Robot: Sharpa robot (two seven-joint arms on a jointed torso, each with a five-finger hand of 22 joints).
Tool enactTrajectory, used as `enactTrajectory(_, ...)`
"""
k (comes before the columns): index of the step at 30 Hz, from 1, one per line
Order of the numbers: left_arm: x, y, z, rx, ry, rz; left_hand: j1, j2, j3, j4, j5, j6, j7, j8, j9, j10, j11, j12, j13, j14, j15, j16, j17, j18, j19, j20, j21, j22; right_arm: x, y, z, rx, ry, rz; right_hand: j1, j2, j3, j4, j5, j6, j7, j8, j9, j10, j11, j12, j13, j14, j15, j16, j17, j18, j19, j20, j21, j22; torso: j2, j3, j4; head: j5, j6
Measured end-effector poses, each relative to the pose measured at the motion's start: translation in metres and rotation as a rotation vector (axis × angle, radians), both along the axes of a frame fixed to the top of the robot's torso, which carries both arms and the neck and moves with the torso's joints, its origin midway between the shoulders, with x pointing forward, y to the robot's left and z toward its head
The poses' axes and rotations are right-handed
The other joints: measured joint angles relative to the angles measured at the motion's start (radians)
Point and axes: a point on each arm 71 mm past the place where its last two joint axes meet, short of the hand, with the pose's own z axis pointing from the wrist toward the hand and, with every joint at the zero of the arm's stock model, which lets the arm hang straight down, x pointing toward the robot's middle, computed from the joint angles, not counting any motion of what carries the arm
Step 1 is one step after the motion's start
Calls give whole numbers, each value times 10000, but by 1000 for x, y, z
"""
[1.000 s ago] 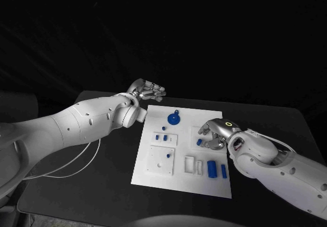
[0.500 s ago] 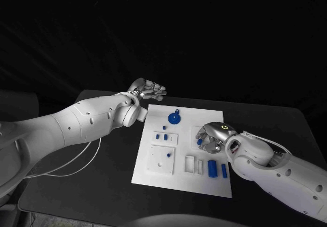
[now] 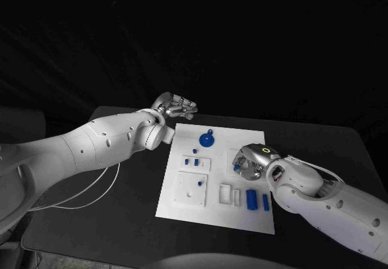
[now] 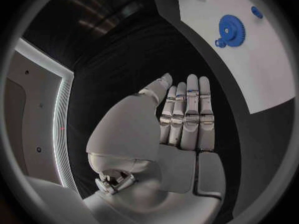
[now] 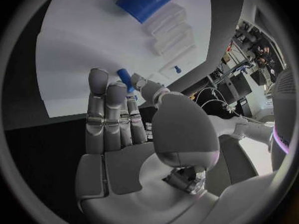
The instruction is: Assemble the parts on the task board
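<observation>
1. Right hand (image 3: 249, 163) has slid inward over the task board (image 3: 243, 218) during the last second and is now closing on a small blue peg (image 5: 125, 78) between thumb and fingertips, so the part is still on the board and not yet held.
2. Left hand (image 3: 175, 106) stays parked off the board's far corner, fingers straight together, holding nothing.
3. Beyond the right hand, toward the left one, lies the blue gear (image 3: 207, 139).
4. Nearer the robot than the right hand lie two blue bars (image 3: 258, 200).
</observation>
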Motion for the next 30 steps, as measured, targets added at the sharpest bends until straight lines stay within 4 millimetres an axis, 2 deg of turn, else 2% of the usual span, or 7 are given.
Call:
enactTrajectory(5,0,0,0,-1,11,-12,-2,2,0,0,0,0,0,0,0,0,0,0,0,0,0,0,0,0,0,0,0,0,0,2,-1,-30,-144,-65,-138,139,192,-197,-9,308,-38,-13,0,225,-44,-25,8,35,-110,-1,45,-106,3,-105,192,108,0,4,1,-9,-13)
enactTrajectory(12,0,0,0,-1,29,-25,-2,2,0,0,0,0,0,0,0,0,0,0,0,0,0,0,0,0,0,0,0,0,-1,4,-2,-109,-409,-166,-257,259,333,-449,-39,527,-144,-89,3,399,-87,-13,20,71,-144,-2,91,-238,0,-178,293,203,-1,4,2,-18,-32)
enactTrajectory(15,0,0,0,0,36,-28,-2,2,0,0,0,0,0,0,0,1,0,0,0,0,0,0,0,0,0,0,0,1,-2,4,-3,-123,-522,-225,-297,298,425,-567,-40,569,-114,-67,3,438,-51,2,20,71,-144,-2,106,-249,-1,-178,347,239,0,4,2,-25,-35)
enactTrajectory(20,0,1,0,7,45,-18,-2,1,0,55,0,0,0,0,0,1,0,0,0,0,0,0,0,0,0,0,0,-38,-3,2,0,-60,-696,-289,-348,349,472,-618,-77,613,-132,-48,3,547,-121,4,20,71,-144,-2,126,-307,-2,-179,402,271,-1,5,2,-2,-36)
enactTrajectory(30,2,6,-1,49,51,81,-1,0,1,55,0,0,0,0,0,1,0,0,0,0,0,0,0,0,0,0,0,-37,-4,4,33,794,-1328,-330,-351,349,508,-619,-86,647,-168,-48,7,630,-176,3,20,109,-176,-42,140,-326,34,-214,486,303,-8,6,-4,56,-22)
